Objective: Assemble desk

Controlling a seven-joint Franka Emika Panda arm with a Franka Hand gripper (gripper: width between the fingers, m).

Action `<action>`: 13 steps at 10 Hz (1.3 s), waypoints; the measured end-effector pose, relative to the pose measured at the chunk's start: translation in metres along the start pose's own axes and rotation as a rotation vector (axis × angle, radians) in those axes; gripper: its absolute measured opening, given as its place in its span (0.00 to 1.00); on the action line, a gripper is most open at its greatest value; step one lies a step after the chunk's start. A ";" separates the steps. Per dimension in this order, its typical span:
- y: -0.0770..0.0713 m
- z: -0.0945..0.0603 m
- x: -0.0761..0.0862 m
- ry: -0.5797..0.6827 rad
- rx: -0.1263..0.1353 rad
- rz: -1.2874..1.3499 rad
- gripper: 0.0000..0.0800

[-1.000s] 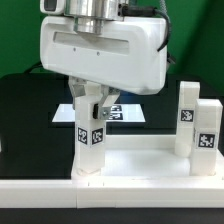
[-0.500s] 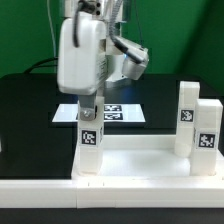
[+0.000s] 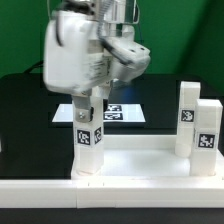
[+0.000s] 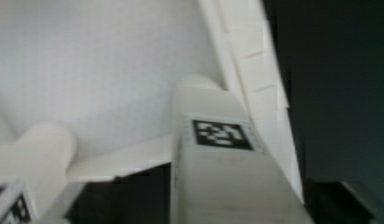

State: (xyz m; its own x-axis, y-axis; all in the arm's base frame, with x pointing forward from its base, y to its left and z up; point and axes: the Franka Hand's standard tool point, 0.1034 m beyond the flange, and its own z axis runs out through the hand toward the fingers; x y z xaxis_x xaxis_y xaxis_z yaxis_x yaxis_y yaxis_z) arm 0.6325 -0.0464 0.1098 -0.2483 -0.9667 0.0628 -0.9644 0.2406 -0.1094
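Observation:
The desk top (image 3: 140, 186), a white rimmed tray, lies across the front of the exterior view. A white tagged leg (image 3: 90, 150) stands upright at its corner on the exterior view's left. My gripper (image 3: 88, 112) hangs straight over this leg, its fingers reaching down to the leg's top end. Whether they press on it does not show. The wrist view looks down along the same leg (image 4: 224, 170) to the desk top (image 4: 100, 80), and my fingertips are visible there.
Two more white tagged legs (image 3: 187, 118) (image 3: 207, 135) stand at the desk top's end on the exterior view's right. The marker board (image 3: 120, 113) lies on the black table behind the gripper. Another white tagged part (image 4: 29, 165) shows beside the leg in the wrist view.
The gripper body has turned about the upright leg, from broadside to the camera to edge-on and slightly tilted. The leg stays at the same corner.

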 end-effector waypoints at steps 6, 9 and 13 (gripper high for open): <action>-0.001 0.006 0.002 0.034 0.028 -0.661 0.81; -0.006 0.002 0.007 0.054 0.027 -1.124 0.81; -0.004 0.003 0.005 0.051 0.025 -1.112 0.69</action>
State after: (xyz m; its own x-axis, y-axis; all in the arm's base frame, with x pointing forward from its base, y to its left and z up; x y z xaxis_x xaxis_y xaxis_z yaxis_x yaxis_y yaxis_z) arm 0.6351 -0.0520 0.1079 0.7488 -0.6381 0.1793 -0.6504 -0.7595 0.0130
